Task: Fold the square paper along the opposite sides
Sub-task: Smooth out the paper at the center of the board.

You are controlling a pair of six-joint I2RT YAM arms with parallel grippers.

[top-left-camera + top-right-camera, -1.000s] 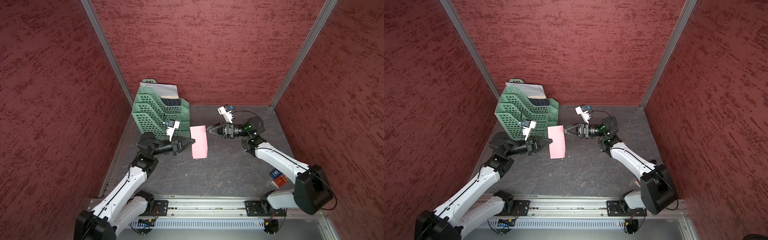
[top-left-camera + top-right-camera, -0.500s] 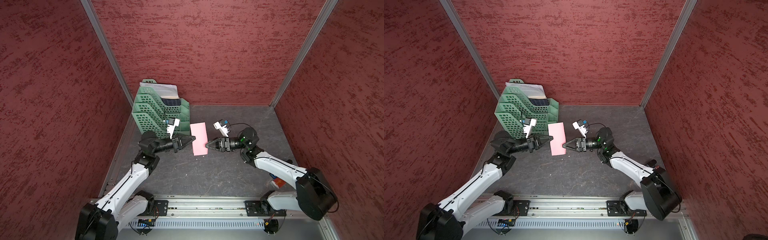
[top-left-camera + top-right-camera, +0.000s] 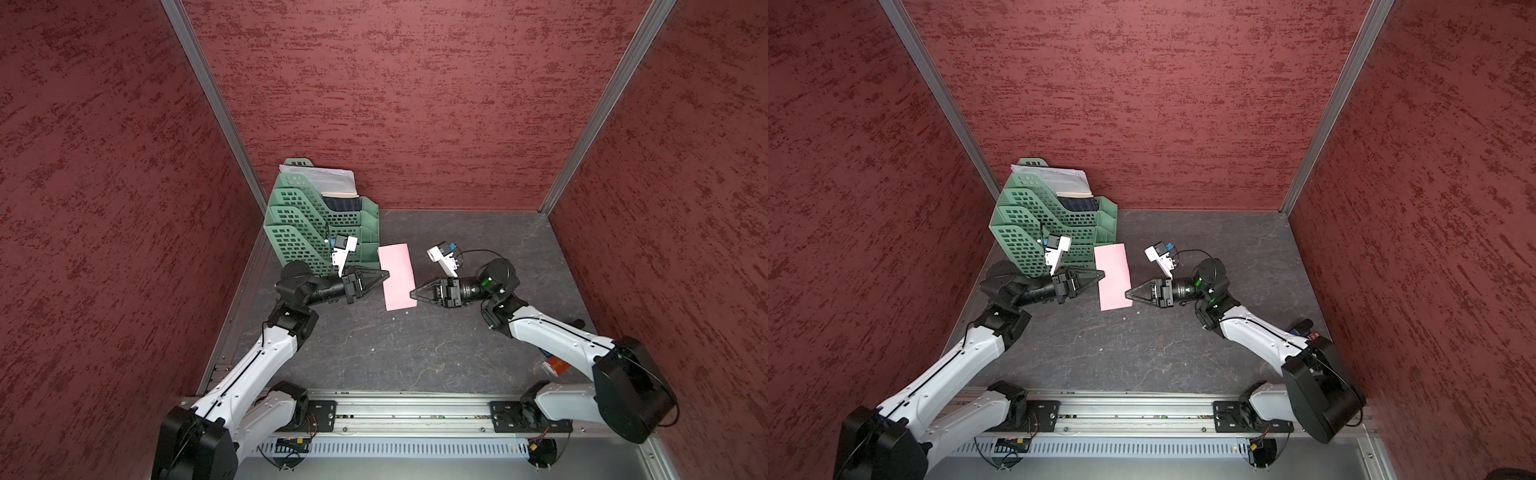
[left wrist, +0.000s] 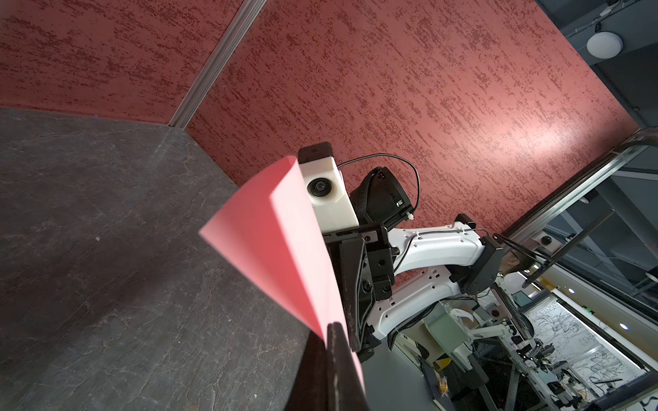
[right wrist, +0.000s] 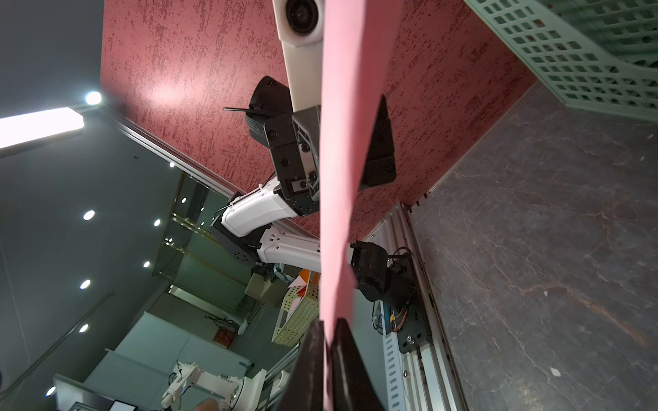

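The square paper (image 3: 397,276) (image 3: 1113,276) is a narrow pink rectangle held off the dark table between both arms. My left gripper (image 3: 386,274) (image 3: 1102,274) is shut on its left long edge; in the left wrist view the pink sheet (image 4: 277,249) curves away from the closed gripper (image 4: 333,327). My right gripper (image 3: 412,293) (image 3: 1127,296) meets the right edge near the front corner. In the right wrist view the paper (image 5: 341,142) runs edge-on between that gripper's (image 5: 329,325) fingers, which stand closed against it.
A green stacked tray (image 3: 299,224) (image 3: 1025,224) with white printed papers (image 3: 328,178) stands at the back left, just behind the left gripper. Small orange and blue packets (image 3: 555,365) lie under the right arm. A metal rail (image 3: 395,411) runs along the front.
My right gripper came forward and in to the paper's right edge, and its jaws closed from wide apart onto it. The left gripper kept its hold and shifted slightly.
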